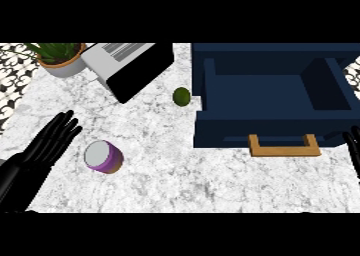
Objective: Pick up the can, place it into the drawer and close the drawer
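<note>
Marble counter (212,185) carries a purple can (103,156) at the near left, just beside the left hand (48,145), whose fingers are straight and hold nothing. A navy drawer (220,132) (pulled open, with a wooden handle (284,146)) sits at the right. The right hand (358,150) shows at the right edge, fingers apparently straight.

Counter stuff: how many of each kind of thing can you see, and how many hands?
can: 1
green fruit: 1
potted plant: 1
grey and black appliance: 1
drawer: 1
hands: 2, the left hand and the right hand
Total: 7
</note>
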`<state>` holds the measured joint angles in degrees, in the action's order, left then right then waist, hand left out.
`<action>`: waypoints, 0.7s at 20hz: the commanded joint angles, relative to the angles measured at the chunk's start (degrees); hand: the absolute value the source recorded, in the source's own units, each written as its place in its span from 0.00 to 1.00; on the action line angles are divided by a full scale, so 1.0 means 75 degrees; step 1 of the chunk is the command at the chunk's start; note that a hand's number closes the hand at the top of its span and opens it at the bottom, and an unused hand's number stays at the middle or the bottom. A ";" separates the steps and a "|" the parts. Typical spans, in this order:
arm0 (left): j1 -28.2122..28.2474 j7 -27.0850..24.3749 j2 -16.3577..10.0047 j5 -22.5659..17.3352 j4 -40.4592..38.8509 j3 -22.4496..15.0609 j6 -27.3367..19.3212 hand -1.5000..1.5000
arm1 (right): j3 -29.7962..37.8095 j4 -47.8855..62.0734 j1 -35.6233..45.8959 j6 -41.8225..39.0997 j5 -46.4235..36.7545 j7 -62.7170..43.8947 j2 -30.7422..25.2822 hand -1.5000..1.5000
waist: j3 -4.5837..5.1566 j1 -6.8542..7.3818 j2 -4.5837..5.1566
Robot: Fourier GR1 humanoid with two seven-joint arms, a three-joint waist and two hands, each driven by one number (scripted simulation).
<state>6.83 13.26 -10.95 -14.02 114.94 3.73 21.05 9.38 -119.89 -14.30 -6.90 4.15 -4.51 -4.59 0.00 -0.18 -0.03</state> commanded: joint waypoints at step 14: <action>-0.0312 -0.2014 0.0613 0.1509 -0.2447 -0.0060 0.0089 0.00 | 0.0541 0.0908 0.0044 -0.0600 -0.0032 0.0785 0.0022 0.00 | 0.0000 0.0011 0.0004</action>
<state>4.51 1.45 -7.65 -5.29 100.24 3.87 22.35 11.57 -117.39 -14.58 -9.70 3.35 -1.88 -3.74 0.02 -0.13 -0.02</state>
